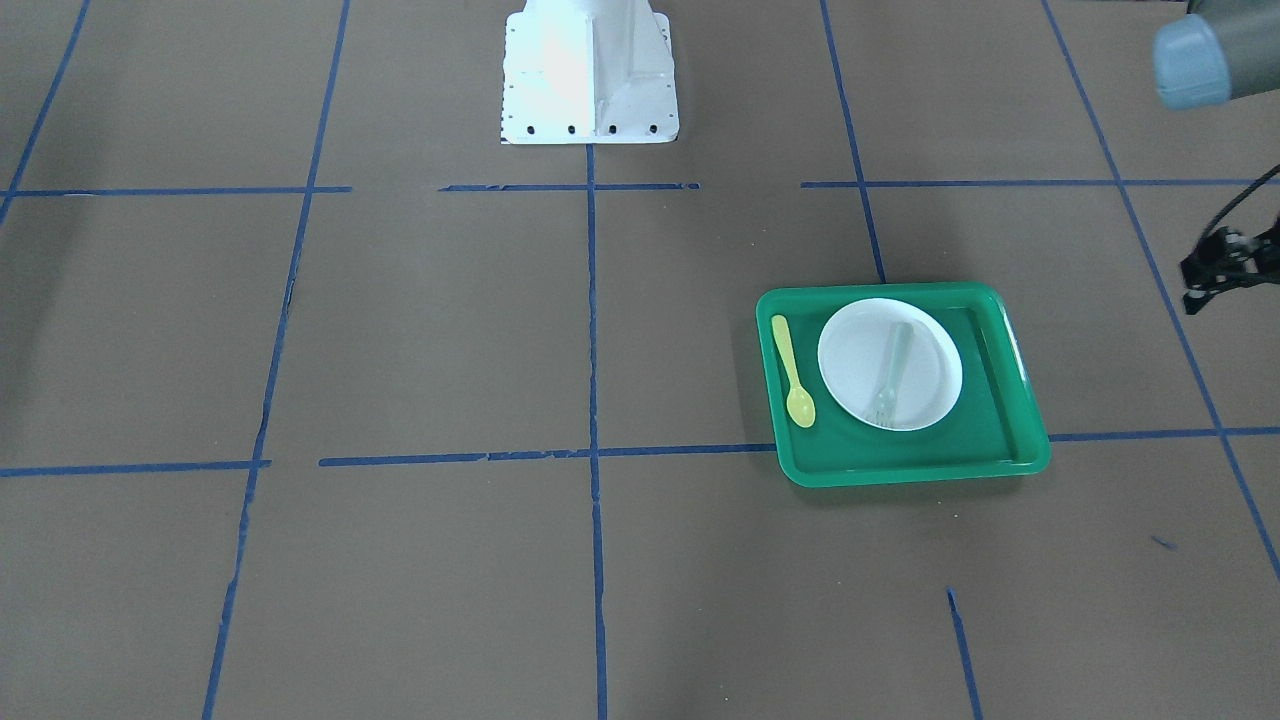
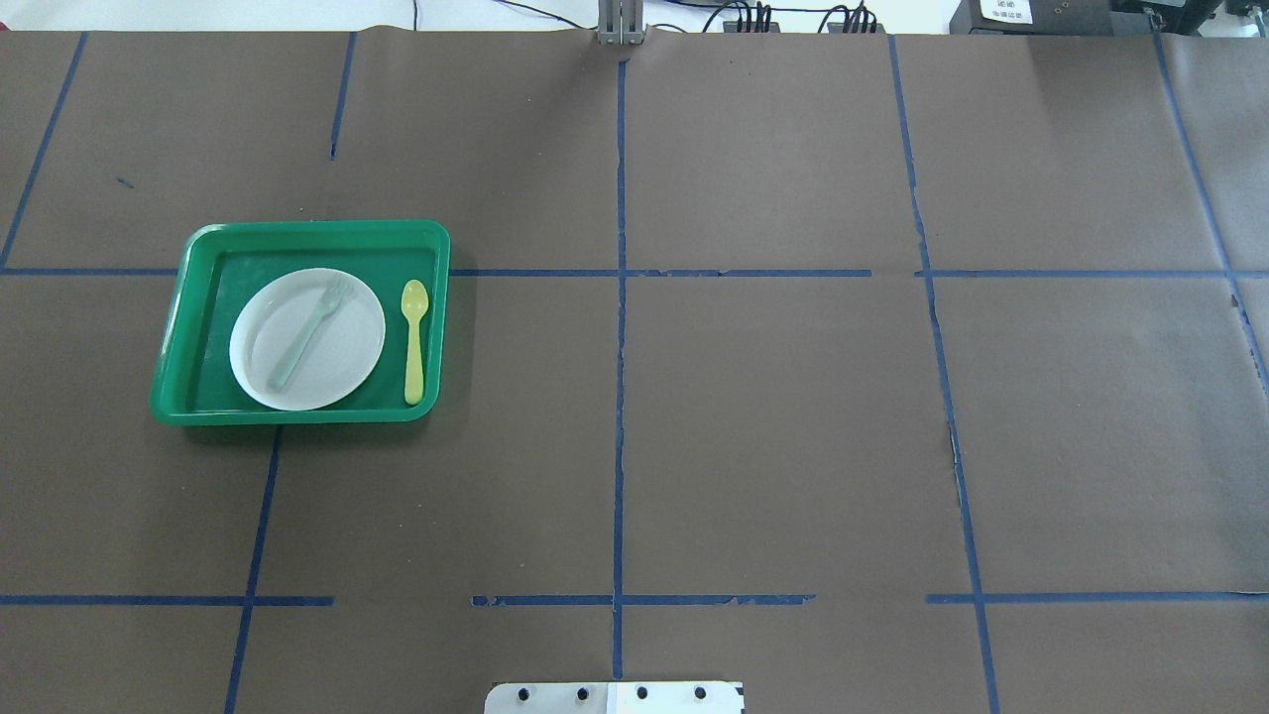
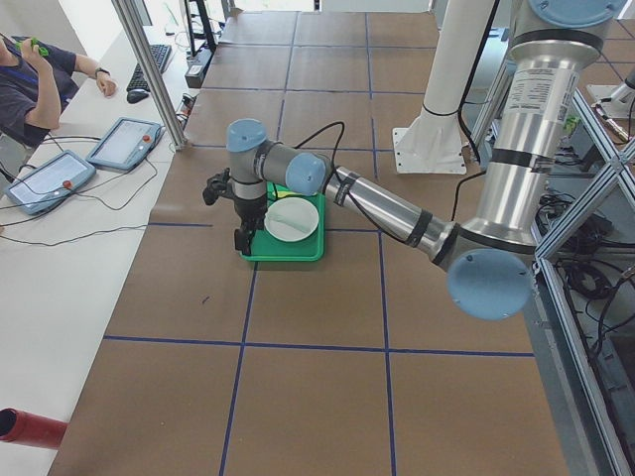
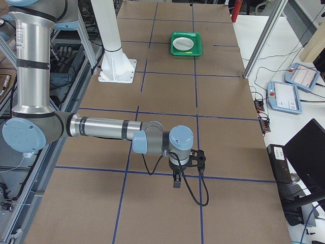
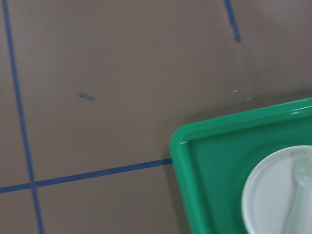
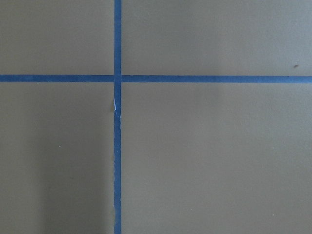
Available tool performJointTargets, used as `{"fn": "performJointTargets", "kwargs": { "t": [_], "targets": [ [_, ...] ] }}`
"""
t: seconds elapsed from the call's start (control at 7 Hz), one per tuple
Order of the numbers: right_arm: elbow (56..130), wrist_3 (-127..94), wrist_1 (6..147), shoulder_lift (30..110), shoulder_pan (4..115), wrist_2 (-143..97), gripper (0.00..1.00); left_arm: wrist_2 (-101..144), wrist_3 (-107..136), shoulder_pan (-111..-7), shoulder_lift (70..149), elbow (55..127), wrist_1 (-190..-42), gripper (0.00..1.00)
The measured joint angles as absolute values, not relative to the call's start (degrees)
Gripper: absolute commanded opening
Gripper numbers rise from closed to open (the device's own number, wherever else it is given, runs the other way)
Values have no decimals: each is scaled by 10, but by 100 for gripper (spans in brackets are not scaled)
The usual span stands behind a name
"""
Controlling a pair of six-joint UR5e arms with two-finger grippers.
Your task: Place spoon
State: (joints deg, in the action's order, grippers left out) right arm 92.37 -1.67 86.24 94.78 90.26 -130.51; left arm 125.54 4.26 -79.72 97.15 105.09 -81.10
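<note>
The small yellow spoon [image 1: 795, 375] lies flat on the green tray [image 1: 905, 472], beside the white plate [image 1: 850, 350], its bowl toward the operators' side. It also shows in the overhead view [image 2: 414, 337]. A pale grey-green fork [image 1: 893, 365] lies on the plate. My left gripper [image 3: 241, 239] hangs over the tray's outer end, empty; it is open. Its wrist view shows a tray corner [image 5: 204, 146] and the plate's edge [image 5: 268, 195]. My right gripper [image 4: 176, 181] hangs far away over bare table; I cannot tell its state.
Brown paper with blue tape lines [image 2: 620, 347] covers the table. The robot's white base [image 1: 590, 75] stands at the middle of the robot's edge. Operator tablets [image 3: 124, 144] and cables lie beyond the table's far side.
</note>
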Motion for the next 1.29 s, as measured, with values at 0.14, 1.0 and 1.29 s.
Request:
{"fn": "performJointTargets", "kwargs": {
  "t": [0.14,1.0,1.29],
  "targets": [
    [924,-17,863,948,903,-1305,100,1270,-28,-858,931,1042,-803,100],
    [924,-17,862,948,903,-1305,100,1346,-110,-934,836,1001,-804,100],
    [924,-17,862,948,903,-1305,100,1347,-107,-934,842,1003,-804,100]
  ]
}}
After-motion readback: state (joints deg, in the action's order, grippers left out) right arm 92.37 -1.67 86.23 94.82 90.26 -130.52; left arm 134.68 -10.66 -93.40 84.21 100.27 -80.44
